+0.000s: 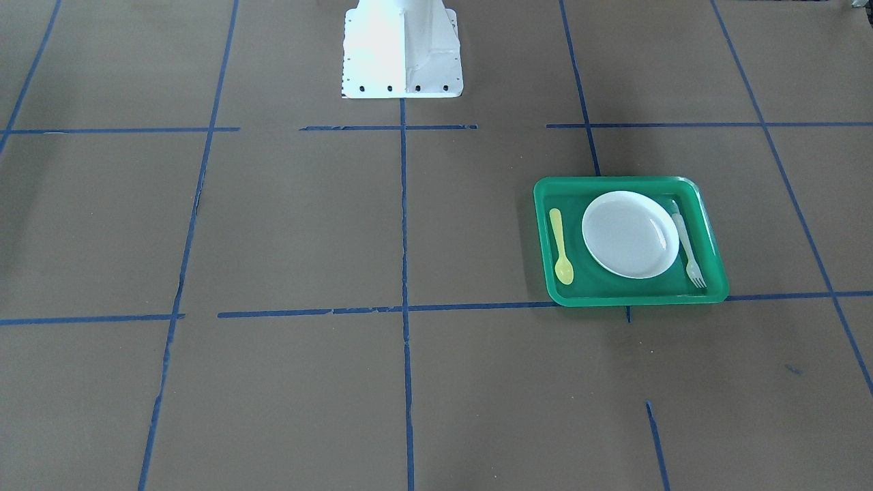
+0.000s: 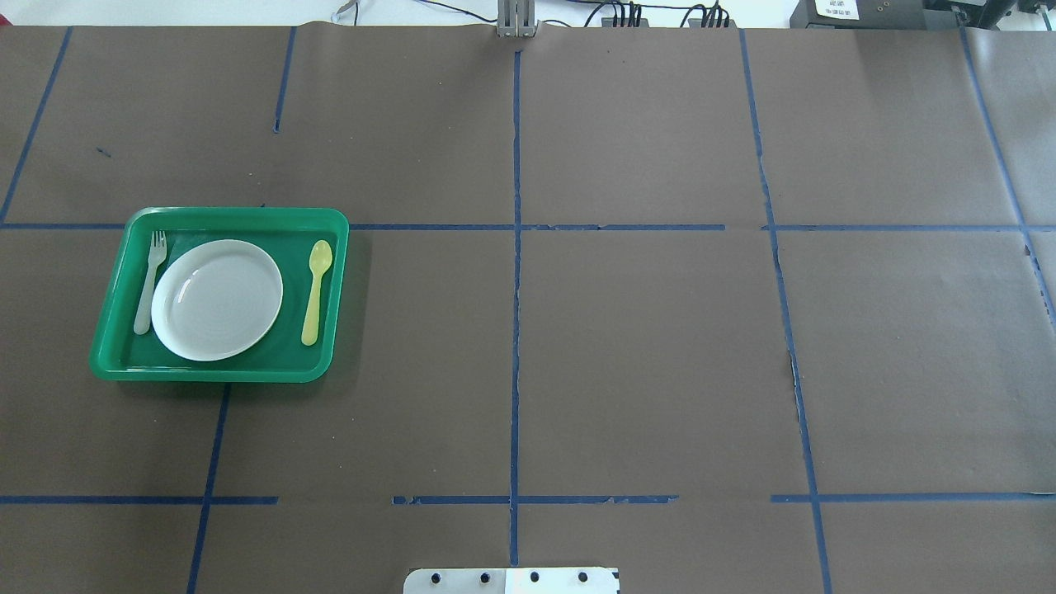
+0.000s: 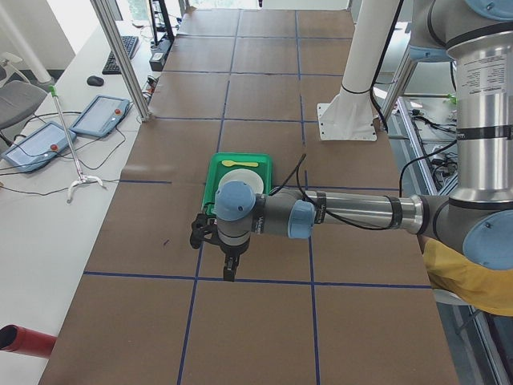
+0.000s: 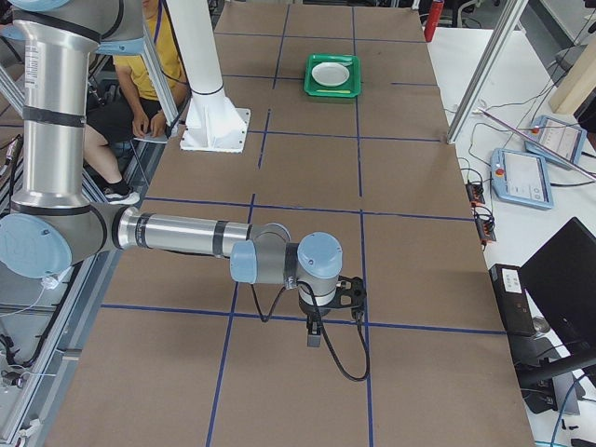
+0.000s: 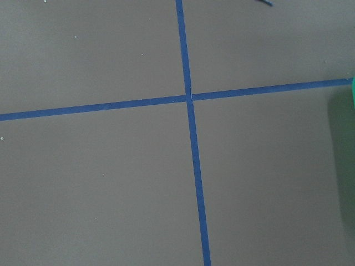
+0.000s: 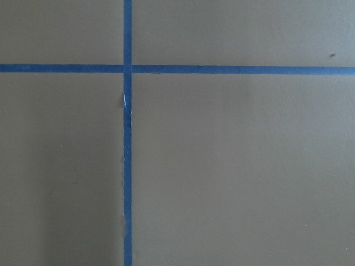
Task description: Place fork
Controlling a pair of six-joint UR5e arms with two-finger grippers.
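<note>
While the fork [image 1: 685, 244] lies in the tray [image 1: 634, 300], whether left hand [image 3: 230, 270] or right hand [image 4: 314, 333] grips is unclear.

green tray [image 2: 239, 216]: white plate [image 2: 217, 299] centred | yellow spoon [image 2: 315, 290] beside plate, in tray | brown table [image 2: 643, 346], blue tape grid [image 2: 516, 330]

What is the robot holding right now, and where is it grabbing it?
Nothing shows in the left gripper or the right gripper. The fork lies loose in the green tray, beside the white plate.
</note>
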